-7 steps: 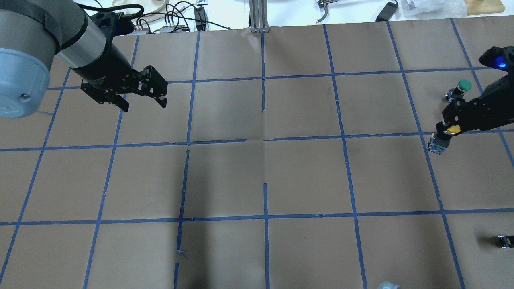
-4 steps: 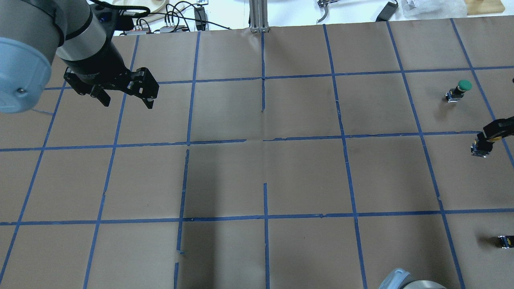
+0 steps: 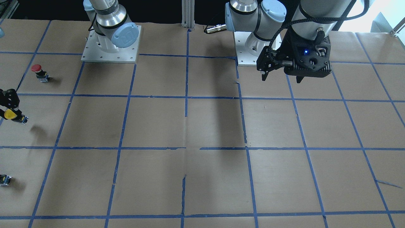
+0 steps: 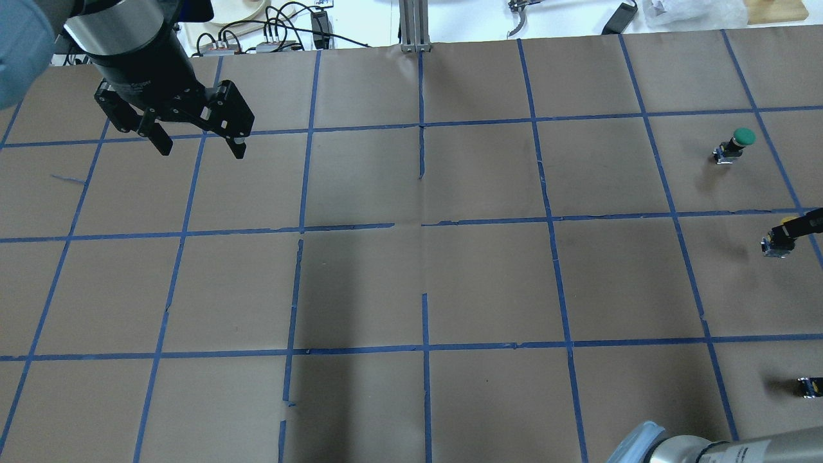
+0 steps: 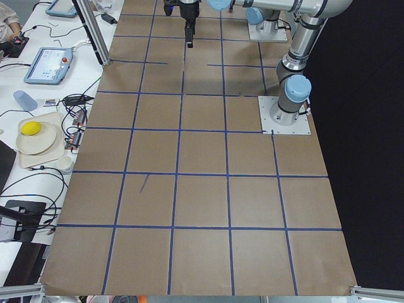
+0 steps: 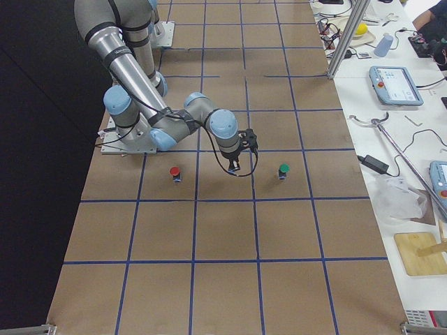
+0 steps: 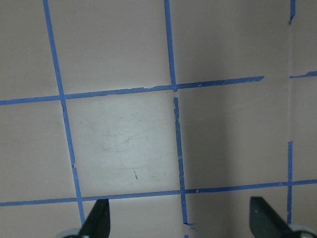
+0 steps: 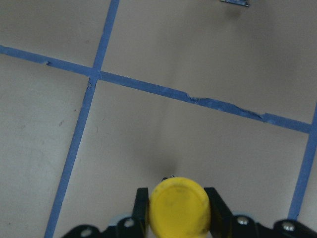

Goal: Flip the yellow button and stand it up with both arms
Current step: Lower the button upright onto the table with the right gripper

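Observation:
The yellow button (image 8: 178, 207) has a round yellow cap on a short black-and-grey body. My right gripper (image 8: 177, 210) is shut on it, a finger on each side of the cap. In the overhead view the button (image 4: 775, 244) hangs at the right edge, its body pointing down-left, and its shadow lies apart from it on the paper. It also shows at the left edge of the front view (image 3: 10, 114). My left gripper (image 4: 201, 150) is open and empty, held above the far left of the table (image 3: 281, 78).
A green-capped button (image 4: 739, 143) stands far right, beyond the yellow one. A red-capped button (image 3: 38, 71) stands near the right arm's base. Its body shows at the near right edge of the overhead view. The brown paper (image 4: 424, 276) carries a blue tape grid.
My right gripper has carried the yellow button to the right, to the edge of the overhead view. My left gripper has risen a little at the far left, still open.

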Controlling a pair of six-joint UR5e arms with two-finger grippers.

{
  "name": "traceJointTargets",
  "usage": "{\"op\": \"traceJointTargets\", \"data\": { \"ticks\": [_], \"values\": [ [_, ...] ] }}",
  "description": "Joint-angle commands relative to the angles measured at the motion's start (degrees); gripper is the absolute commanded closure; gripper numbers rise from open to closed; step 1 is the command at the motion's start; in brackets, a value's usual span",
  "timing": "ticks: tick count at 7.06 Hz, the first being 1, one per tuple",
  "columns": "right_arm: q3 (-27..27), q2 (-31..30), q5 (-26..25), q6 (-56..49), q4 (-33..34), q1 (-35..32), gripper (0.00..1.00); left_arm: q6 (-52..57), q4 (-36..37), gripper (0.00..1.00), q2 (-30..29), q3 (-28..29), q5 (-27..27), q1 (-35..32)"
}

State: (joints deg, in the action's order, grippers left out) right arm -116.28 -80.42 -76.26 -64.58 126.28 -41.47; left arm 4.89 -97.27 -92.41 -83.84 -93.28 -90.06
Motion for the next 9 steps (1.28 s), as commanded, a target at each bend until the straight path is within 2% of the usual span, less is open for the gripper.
{"op": "traceJointTargets", "data": {
  "ticks": [1,2,6,7,8,9],
  "values": [
    [-4.2,0.2,3.0,-1.8,4.8,2.8,0.71,-0.3,0.1,0.00,0.5,-0.5,-1.9,-0.2],
    [-4.6,0.3,4.0,-1.7,4.7,3.6,0.70,0.1,-0.1,0.00,0.6,-0.7,-0.1,-0.3],
    [-4.6,0.4,5.1,-1.9,4.3,3.6,0.70,-0.6,0.5,0.00,0.2,-0.6,-0.4,0.2],
    [-4.6,0.5,4.9,-1.9,4.2,3.6,0.60,-0.7,0.5,0.00,0.2,-0.5,-0.3,0.3],
    [-4.6,0.5,4.9,-1.8,4.1,3.6,0.21,-0.8,0.5,0.00,0.2,-0.5,-0.1,0.4],
    [-4.6,0.5,4.8,-1.3,4.0,3.6,0.02,-0.8,0.6,0.00,0.2,-0.5,-0.1,0.5]
  ]
}}
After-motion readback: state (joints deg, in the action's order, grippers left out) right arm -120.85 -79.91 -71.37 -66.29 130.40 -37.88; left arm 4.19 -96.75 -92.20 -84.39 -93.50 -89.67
